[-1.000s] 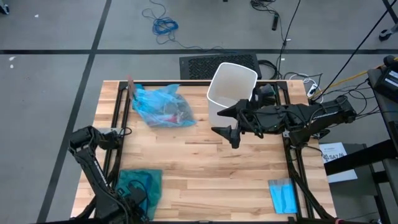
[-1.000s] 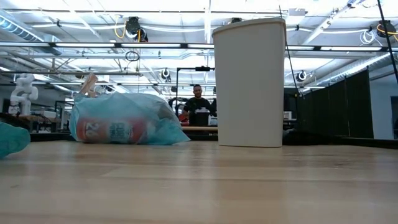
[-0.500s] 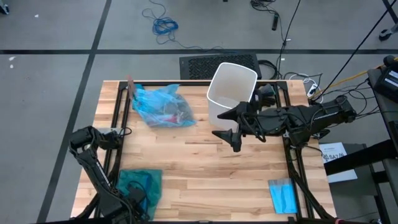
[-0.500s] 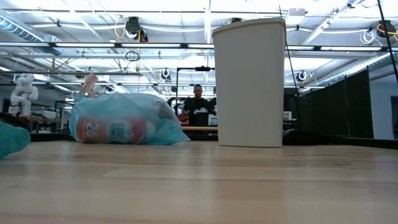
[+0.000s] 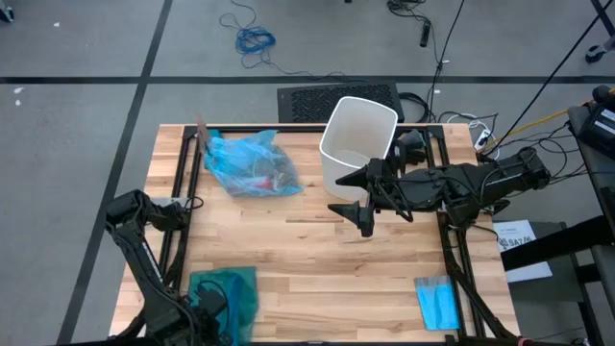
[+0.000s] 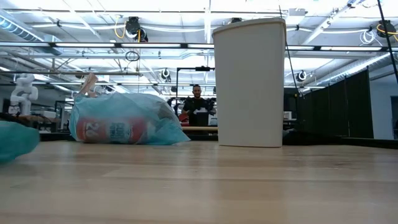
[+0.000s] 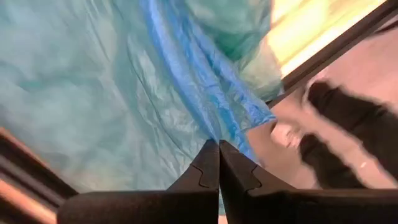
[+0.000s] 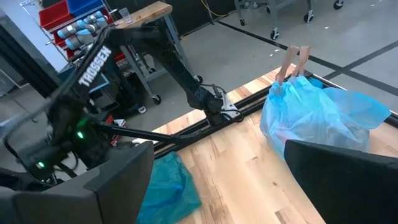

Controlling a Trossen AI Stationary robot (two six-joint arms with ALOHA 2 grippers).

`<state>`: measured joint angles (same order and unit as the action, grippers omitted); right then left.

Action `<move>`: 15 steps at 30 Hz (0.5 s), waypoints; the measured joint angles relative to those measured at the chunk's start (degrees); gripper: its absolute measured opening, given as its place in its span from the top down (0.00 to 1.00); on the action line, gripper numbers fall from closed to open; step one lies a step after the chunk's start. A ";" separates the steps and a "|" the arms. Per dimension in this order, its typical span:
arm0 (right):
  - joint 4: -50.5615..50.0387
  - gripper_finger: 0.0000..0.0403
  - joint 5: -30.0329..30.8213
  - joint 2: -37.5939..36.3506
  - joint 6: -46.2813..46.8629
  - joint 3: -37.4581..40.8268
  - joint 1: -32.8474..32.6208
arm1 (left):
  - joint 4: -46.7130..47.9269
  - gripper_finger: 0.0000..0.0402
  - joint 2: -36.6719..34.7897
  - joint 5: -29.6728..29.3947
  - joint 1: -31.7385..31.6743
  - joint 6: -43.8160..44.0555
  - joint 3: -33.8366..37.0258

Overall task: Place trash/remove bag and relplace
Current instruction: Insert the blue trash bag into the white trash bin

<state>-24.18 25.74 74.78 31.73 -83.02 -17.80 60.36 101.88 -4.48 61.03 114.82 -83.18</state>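
The light-blue bag, tied shut, lies on its side at the table's far left. Trash shows through it: a red-and-white bottle, with brown paper sticking out at the top. The white bin stands upright at the far middle. My right gripper hovers open just in front of the bin, holding nothing. At the near left corner my left gripper is shut on a darker teal-green plastic bag. My left gripper pinches a gathered fold of the teal-green bag between its two fingertips. It comes from above, pointing steeply down. Several crinkled layers run into the tips. The rest of the bag spreads out below the fingers; whether it still rests on the table is hidden.
A small flat folded blue sheet lies at the near right corner. Black frame rails run along the table's left and right sides. Bare wood lies between the bin and the near edge. A person is in the room beyond the table.
The teal-green bag has bunched up and shifted a little toward the table's right. More of it shows at the left of the low view. My left arm's elbow has shifted slightly.
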 joint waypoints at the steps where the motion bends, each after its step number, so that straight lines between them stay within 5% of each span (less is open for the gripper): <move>1: 0.02 0.12 0.00 0.00 -0.10 0.00 0.02 | 1.48 0.99 -0.49 -2.11 -0.15 -0.11 -1.20; 9: 4.73 0.12 -0.13 -0.15 -2.83 0.00 0.07 | 10.51 1.00 -7.63 -28.39 -3.11 -9.55 -12.74; 15: 9.86 0.12 -0.50 -2.12 -6.19 -0.04 -0.63 | 6.88 1.00 -11.83 -46.16 -6.41 -33.45 -23.68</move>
<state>-14.32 25.24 72.66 25.54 -83.07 -18.43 67.24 90.05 -50.65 54.62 81.37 -106.85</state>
